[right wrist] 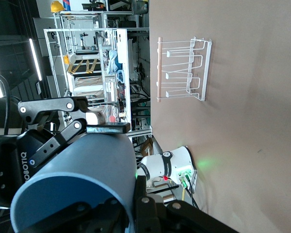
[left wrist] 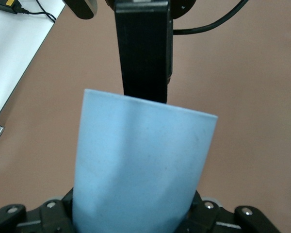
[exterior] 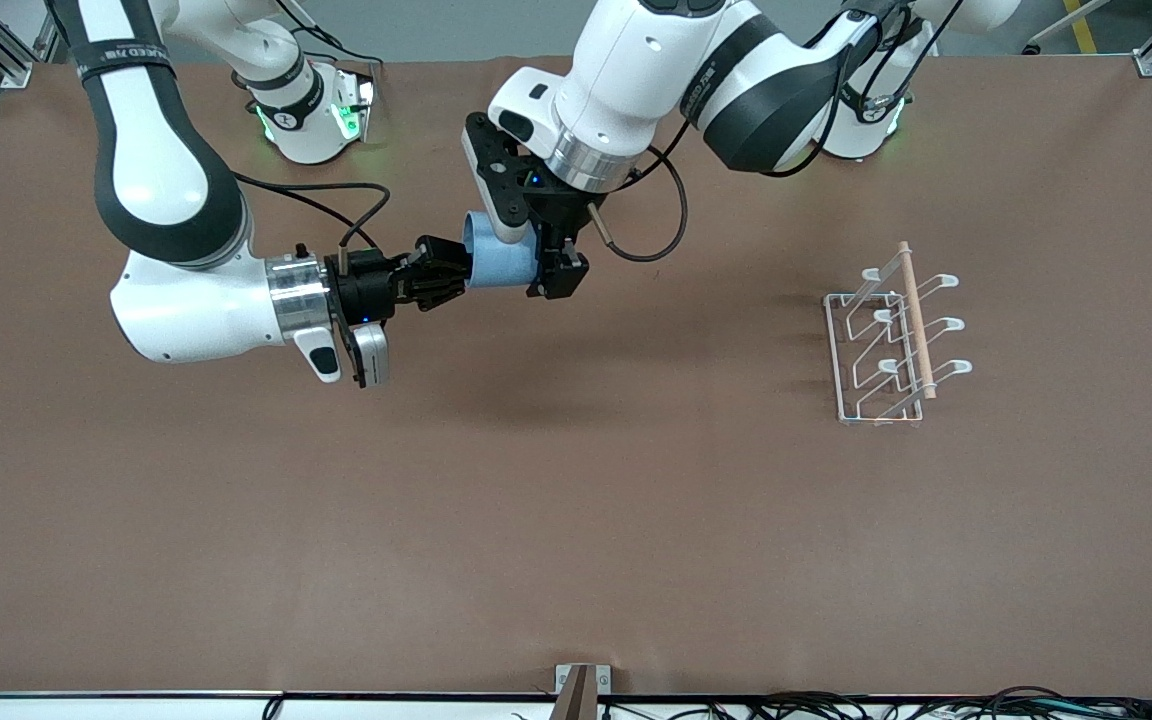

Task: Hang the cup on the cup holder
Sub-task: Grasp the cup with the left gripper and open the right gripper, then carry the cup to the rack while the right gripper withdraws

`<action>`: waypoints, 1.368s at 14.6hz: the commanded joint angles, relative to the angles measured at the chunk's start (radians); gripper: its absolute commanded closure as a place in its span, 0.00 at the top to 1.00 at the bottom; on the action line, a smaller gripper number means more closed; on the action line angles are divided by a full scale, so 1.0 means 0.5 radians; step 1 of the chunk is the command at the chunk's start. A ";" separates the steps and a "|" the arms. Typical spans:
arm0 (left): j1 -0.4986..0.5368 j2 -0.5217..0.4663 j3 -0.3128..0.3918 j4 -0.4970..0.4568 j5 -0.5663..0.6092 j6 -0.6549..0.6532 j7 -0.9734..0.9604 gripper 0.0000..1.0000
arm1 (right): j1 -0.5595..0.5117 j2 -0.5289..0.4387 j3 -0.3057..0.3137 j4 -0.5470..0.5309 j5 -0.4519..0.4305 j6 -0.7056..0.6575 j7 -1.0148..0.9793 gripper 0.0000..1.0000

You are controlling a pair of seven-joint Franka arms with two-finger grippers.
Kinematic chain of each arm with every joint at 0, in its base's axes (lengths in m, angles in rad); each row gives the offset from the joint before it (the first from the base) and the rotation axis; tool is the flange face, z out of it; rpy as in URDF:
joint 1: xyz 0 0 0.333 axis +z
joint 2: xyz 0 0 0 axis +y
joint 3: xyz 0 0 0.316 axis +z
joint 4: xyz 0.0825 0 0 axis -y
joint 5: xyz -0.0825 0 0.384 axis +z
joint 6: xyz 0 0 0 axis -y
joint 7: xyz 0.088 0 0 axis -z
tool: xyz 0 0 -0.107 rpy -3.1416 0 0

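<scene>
The cup holder point(exterior: 894, 335) is standing on the worktop point(exterior: 576, 520) toward the left arm's end, empty, well apart from both arms. Up in the air over the middle of the worktop, both tools are gripping the cup point(exterior: 501, 264), lying sideways. The left tool is closing on its base end. The right tool is clamping its wall near the rim.
</scene>
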 commanded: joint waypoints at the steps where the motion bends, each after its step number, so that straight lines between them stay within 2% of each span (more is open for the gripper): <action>1: -0.013 0.044 0.017 0.053 0.049 0.013 0.028 0.45 | 0.003 -0.031 0.002 -0.013 -0.011 -0.021 -0.001 0.19; 3: -0.006 0.038 0.017 0.053 0.125 0.004 0.031 0.45 | -0.015 -0.034 -0.001 -0.001 -0.053 -0.021 -0.007 0.98; 6: 0.012 0.019 0.026 0.053 0.166 -0.097 0.031 0.46 | -0.021 -0.040 -0.014 0.027 -0.155 -0.003 -0.001 1.00; 9: 0.027 0.013 0.029 0.053 0.389 -0.361 0.034 0.46 | -0.067 -0.049 -0.041 0.048 -0.314 0.025 0.002 1.00; 12: 0.076 -0.002 0.032 0.050 0.652 -0.680 0.132 0.48 | -0.132 -0.080 -0.087 0.033 -0.651 0.050 0.008 1.00; 16: 0.248 0.007 0.032 0.037 0.911 -0.996 0.665 0.49 | -0.325 -0.205 -0.093 0.024 -1.341 0.053 0.024 1.00; 18: 0.324 0.019 0.032 0.019 1.045 -1.161 0.783 0.49 | -0.465 -0.273 -0.096 0.012 -1.498 0.056 0.021 1.00; 20: 0.365 0.019 0.032 -0.036 1.220 -1.275 0.823 0.49 | -0.549 -0.341 -0.112 0.018 -1.852 0.123 0.021 1.00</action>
